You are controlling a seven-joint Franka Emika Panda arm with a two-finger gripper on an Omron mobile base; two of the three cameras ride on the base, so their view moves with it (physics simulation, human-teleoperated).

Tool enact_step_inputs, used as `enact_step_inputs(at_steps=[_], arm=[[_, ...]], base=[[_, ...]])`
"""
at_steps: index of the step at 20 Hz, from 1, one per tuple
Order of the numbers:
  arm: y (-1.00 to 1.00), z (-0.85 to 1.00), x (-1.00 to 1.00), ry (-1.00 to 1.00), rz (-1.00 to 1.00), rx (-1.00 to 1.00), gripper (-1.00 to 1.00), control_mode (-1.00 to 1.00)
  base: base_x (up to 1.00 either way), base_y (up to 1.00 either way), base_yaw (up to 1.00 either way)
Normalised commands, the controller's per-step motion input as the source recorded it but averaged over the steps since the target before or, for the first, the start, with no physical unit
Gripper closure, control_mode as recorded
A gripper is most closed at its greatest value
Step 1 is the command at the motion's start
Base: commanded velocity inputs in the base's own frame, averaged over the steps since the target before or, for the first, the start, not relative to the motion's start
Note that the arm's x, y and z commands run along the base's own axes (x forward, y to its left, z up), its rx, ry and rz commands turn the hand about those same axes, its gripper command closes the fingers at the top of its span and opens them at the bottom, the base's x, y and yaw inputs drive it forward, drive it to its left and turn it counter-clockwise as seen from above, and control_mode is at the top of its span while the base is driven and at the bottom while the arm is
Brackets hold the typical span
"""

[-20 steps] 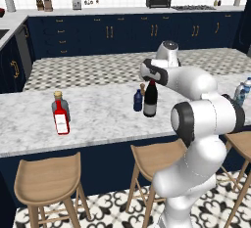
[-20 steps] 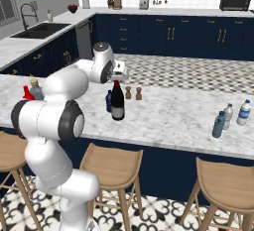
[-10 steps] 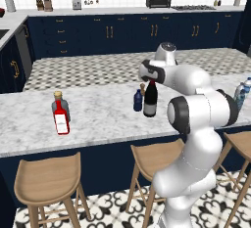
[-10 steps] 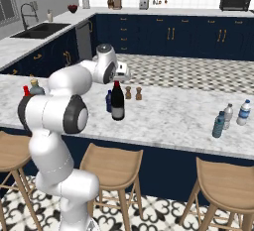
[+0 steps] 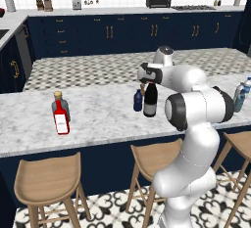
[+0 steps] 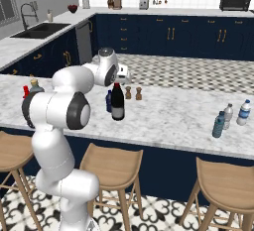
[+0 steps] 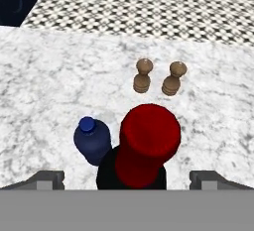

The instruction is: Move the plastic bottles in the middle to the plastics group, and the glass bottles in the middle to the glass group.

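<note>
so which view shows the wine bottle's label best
The right base view: the wine bottle stands side-on and unblocked, its pale label facing the camera. The left base view shows it side-on but dark, label unclear. The hand view looks down on its red cap.

In the hand view, the wine bottle's [image 7: 141, 148] red cap hid its body. The navy bottle [image 7: 92, 141] was partly covered. From the left base view, the arm hid the gripper's jaws.
</note>
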Motion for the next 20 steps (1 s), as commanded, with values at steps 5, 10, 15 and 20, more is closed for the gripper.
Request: enact_step_inputs(at_steps=[5,10,15,20], arm=[[-0.04,-0.01,0.14,0.0,0.0,0.0,-1.0,-1.0],[-0.06,0.0,0.02,0.0,-0.01,0.0,-1.0,-1.0],[-0.02,0.0,0.0,0.0,0.0,0.0,-1.0,-1.0],[0.0,-0.11,0.0,-0.01,0.0,0.02,-1.0,-1.0]], base=[[0.0,0.0,0.0],[0.0,0.0,0.0],[0.0,0.0,0.0],[0.0,0.0,0.0]])
